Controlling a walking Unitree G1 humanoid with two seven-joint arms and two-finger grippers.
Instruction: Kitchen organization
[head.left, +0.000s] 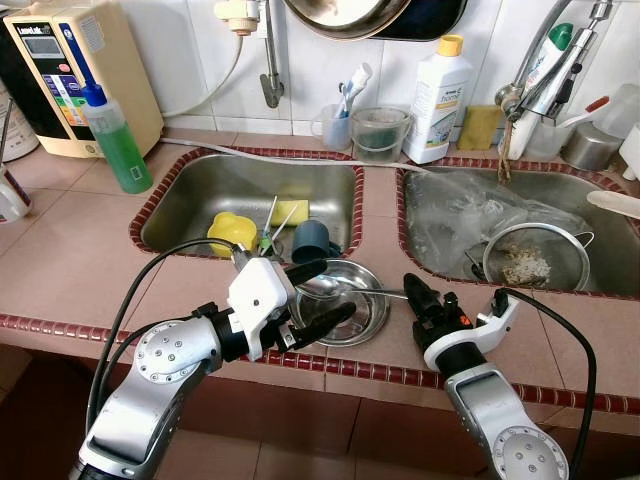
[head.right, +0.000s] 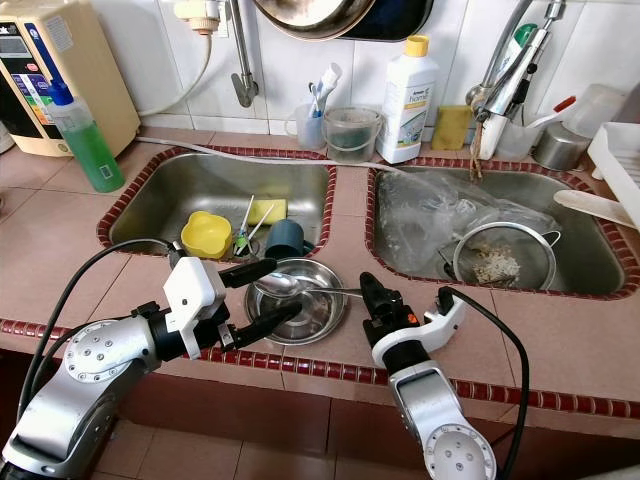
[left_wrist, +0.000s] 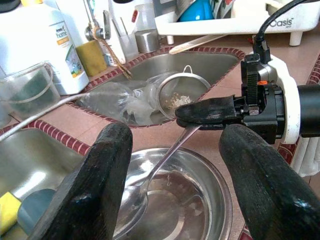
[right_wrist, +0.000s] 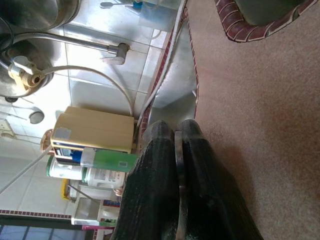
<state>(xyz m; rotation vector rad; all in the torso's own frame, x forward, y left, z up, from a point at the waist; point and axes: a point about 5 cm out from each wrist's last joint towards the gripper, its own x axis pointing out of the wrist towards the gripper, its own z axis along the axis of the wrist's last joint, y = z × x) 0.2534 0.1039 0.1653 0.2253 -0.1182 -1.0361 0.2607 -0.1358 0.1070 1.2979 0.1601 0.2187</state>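
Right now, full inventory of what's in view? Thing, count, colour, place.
Steel bowl: 1, silver, counter edge between the sinks.
Spoon: 1, silver, its bowl end in the steel bowl, handle pinched by the right gripper.
Yellow bowl: 1, left sink.
Cup: 1, dark blue, left sink.
Sponge: 1, yellow, left sink.
Strainer: 1, metal mesh, right sink.
Plastic bag: 1, clear, right sink.
Green bottle: 1, counter left of the sinks.
White bottle: 1, yellow cap, behind the sinks.
Left gripper: black, open, over the steel bowl.
Right gripper: black, shut on the spoon.
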